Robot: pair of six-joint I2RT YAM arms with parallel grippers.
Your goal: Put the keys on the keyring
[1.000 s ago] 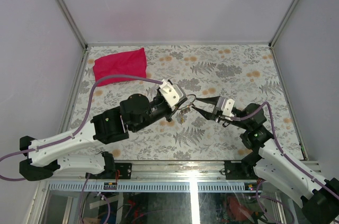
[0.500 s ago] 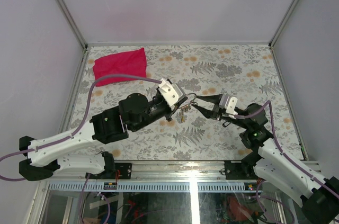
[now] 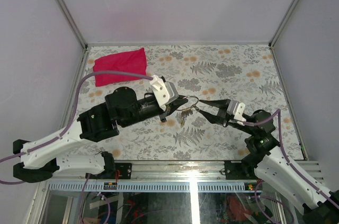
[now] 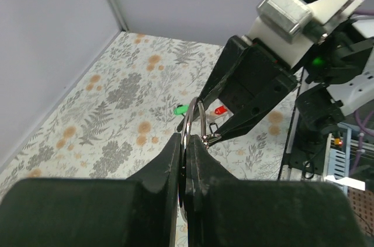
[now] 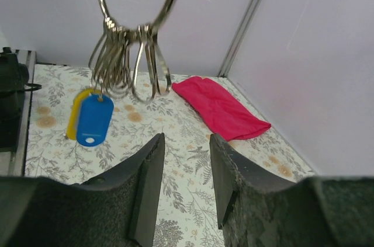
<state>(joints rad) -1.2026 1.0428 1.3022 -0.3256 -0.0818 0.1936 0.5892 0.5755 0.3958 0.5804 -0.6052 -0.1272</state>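
- The keyring (image 4: 188, 119) is held up off the table (image 3: 233, 70). It is well apart from the red cloth (image 3: 121, 65), to the cloth's right and nearer my bases.
- It is a thin, shiny wire loop standing on edge.
- My left pincer (image 4: 184, 141) is closed tight on the keyring's near rim, with the wire pinched between both fingers.
- The keys (image 3: 184, 114) hang in a bunch under the keyring, on small rings (image 5: 120, 60) threaded over the wire.
- A blue tag (image 5: 93, 119) hangs lowest in that bunch. A yellow tag (image 5: 75, 112) sits just behind it, and the two overlap.
- A green tag (image 4: 181, 109) and a red tag (image 4: 220, 110) show beyond the keyring in my left wrist view. I cannot tell whether they hang or lie on the table.
- My right pincer (image 5: 184, 142) is partly open and has hold of nothing. In its own wrist view the keyring hangs just above and ahead of the gap.
- In my left wrist view its two black fingers come in from the side away from the cloth, with one tip on either side of the wire. I cannot tell whether either tip touches it.
- The cloth lies rumpled at the far left corner of the flowered table. My two pincers meet tip to tip to its right.
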